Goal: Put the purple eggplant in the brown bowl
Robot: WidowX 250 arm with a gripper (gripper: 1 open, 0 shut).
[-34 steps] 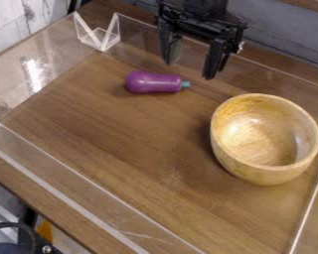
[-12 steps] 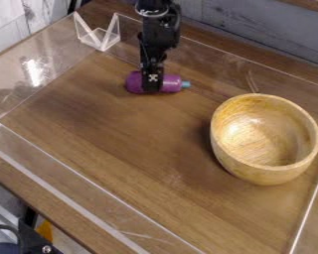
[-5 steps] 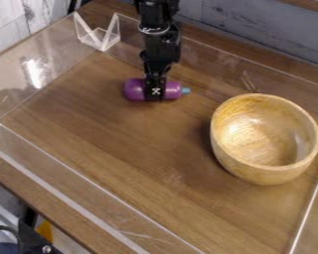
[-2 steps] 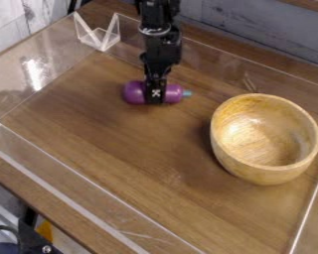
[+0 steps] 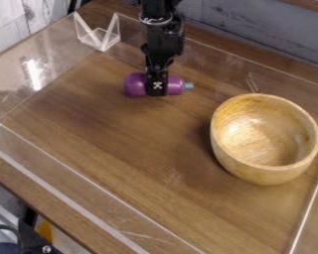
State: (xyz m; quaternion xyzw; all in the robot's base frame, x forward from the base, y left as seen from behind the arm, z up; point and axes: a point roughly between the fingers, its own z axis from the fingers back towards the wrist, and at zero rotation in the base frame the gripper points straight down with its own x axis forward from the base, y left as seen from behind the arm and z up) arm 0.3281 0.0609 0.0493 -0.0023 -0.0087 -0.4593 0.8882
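Observation:
The purple eggplant [image 5: 135,86] is lying sideways at the back centre of the wooden table, its green stem end pointing right toward the brown bowl. My gripper [image 5: 156,85] points straight down over the eggplant's middle and is shut on it, with one dark finger across its front. Whether the eggplant is just off the wood or resting on it I cannot tell. The brown bowl [image 5: 218,134], a wide wooden one with nothing inside, stands to the right and nearer the camera, apart from the eggplant.
A small clear plastic stand [image 5: 98,30] sits at the back left corner. Low transparent walls [image 5: 69,203] run along the edges of the wooden table [image 5: 122,159]. A pale planked wall rises behind.
The gripper and the eggplant in it have shifted slightly up and to the right in the picture. The bowl has stayed put.

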